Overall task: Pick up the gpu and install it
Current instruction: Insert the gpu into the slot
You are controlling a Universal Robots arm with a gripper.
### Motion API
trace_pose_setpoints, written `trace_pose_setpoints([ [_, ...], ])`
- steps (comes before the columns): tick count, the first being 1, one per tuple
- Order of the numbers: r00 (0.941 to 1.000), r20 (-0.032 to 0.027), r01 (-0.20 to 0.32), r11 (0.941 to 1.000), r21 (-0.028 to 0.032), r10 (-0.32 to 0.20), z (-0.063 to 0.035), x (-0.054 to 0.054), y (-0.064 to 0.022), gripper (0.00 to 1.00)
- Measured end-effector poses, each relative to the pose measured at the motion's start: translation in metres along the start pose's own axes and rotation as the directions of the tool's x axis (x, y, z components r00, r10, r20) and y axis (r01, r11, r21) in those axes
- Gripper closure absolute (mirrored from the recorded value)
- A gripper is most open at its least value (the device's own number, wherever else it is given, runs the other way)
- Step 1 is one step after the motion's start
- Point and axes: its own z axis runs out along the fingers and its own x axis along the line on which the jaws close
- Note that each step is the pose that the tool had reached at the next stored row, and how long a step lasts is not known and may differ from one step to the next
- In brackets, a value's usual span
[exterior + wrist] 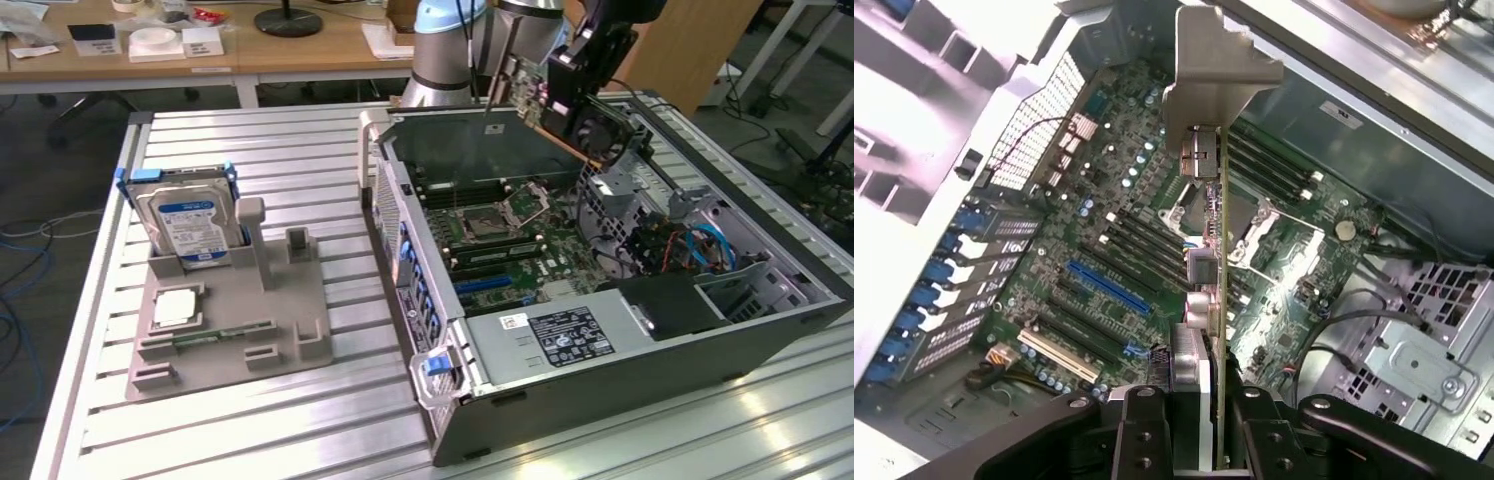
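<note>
My gripper (1199, 445) is shut on the gpu (1222, 290), which I see edge-on in the wrist view as a thin card ending in a silver bracket (1216, 80). It hangs over the motherboard (1104, 230), off to the side of the row of expansion slots that includes a blue slot (1106, 287), and touches none of them. In the exterior view the gpu (567, 110) is tilted in the air above the far end of the open computer case (601, 350), with the gripper (587, 65) holding it from above.
On the exterior view's left, a grey fixture (227, 320) holds an upright blue-labelled hard drive (187, 225), a processor chip (178, 308) and a green memory stick (207, 335). Inside the case are a power supply (561, 335), cables (694, 245) and a drive cage. Desks stand behind.
</note>
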Motion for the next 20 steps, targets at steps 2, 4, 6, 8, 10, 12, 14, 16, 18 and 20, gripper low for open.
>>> trace_pose_setpoints([
  [2, 0.9998, -0.0011, 0.022, 0.9998, 0.0001, -0.022, 0.0, 0.0, 0.0, 0.72],
  [4, 0.9991, -0.0021, 0.043, 0.9991, 0.0001, -0.043, 0.0, 0.0, 0.0, 0.72],
  [6, 0.9978, -0.0032, 0.066, 0.9978, 0.0001, -0.066, 0.0001, 0.0, -0.0001, 0.72],
  [8, 0.996, -0.0043, 0.09, 0.996, 0.0002, -0.09, 0.0001, 0.0001, -0.0001, 0.72],
  [10, 0.9945, -0.0051, 0.104, 0.9946, 0.0002, -0.104, 0.0001, 0.0001, -0.0001, 0.72],
  [12, 0.9937, -0.0054, 0.112, 0.9937, 0.0002, -0.112, 0.0001, 0.0001, -0.0001, 0.72],
  [14, 0.9927, -0.0055, 0.121, 0.9927, 0.0003, -0.121, 0.0002, 0.0001, -0.0002, 0.72],
  [16, 0.9915, -0.0058, 0.13, 0.9915, 0.0004, -0.13, 0.0003, 0.0001, -0.0002, 0.72],
  [18, 0.99, -0.0066, 0.141, 0.99, 0.0006, -0.141, 0.0004, 0.0001, -0.0001, 0.72],
  [20, 0.9883, -0.0102, 0.152, 0.9883, 0.0041, -0.152, 0.0003, 0.0, -0.0001, 0.72],
])
